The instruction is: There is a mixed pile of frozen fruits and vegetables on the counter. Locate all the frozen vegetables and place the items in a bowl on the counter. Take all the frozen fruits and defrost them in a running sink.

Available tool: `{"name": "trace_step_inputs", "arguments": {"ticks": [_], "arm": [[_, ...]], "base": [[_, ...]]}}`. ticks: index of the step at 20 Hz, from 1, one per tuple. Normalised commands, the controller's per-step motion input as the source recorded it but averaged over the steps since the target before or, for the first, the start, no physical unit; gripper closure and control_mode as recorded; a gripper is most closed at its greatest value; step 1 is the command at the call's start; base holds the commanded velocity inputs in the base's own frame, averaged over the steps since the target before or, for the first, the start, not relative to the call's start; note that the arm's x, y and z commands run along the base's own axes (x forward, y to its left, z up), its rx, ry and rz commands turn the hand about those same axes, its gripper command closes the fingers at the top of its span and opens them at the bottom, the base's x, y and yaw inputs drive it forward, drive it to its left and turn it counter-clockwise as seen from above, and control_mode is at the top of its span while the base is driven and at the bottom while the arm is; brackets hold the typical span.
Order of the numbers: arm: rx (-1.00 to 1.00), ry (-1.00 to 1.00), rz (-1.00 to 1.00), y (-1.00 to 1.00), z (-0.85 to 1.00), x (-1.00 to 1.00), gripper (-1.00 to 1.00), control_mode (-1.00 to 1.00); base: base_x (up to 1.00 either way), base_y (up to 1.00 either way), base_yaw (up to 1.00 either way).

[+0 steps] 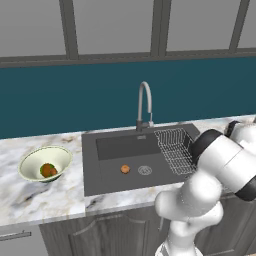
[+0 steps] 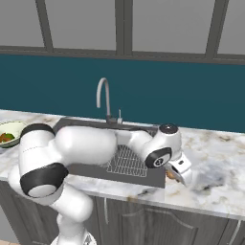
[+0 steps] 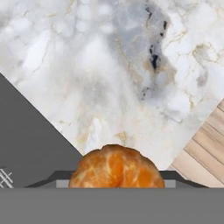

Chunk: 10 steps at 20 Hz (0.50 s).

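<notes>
Gripper (image 2: 178, 176) is seen low at the counter's (image 2: 215, 162) front edge, just right of the sink (image 1: 115, 170), with a round orange fruit (image 3: 116, 167) held between half-spread jaws. No long axis can be told on it. A second orange piece (image 1: 125, 169) is seen on the sink floor beside the drain (image 1: 145, 170), and the bowl (image 1: 35, 159) is seen near the counter's left end.

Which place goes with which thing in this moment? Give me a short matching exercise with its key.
Things:
1. orange fruit piece
2. second orange fruit piece
3. wire rack
4. bowl

Places:
A. at the gripper, above the marble counter by the sink's edge
B. on the counter left of the sink
C. on the sink floor beside the drain
D. at the right end of the basin

Pairs: 1-A, 2-C, 3-D, 4-B
</notes>
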Motion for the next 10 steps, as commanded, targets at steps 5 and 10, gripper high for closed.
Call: {"name": "trace_step_inputs", "arguments": {"ticks": [5, 10], "arm": [[-0.04, 0.00, 0.12, 0.75, 0.38, 0.00, 1.00, -1.00], [-0.02, 0.01, 0.14, 0.72, 0.34, 0.00, 1.00, -1.00]], "base": [[0.00, 0.00, 0.00], [0.00, 0.00, 0.00]]}}
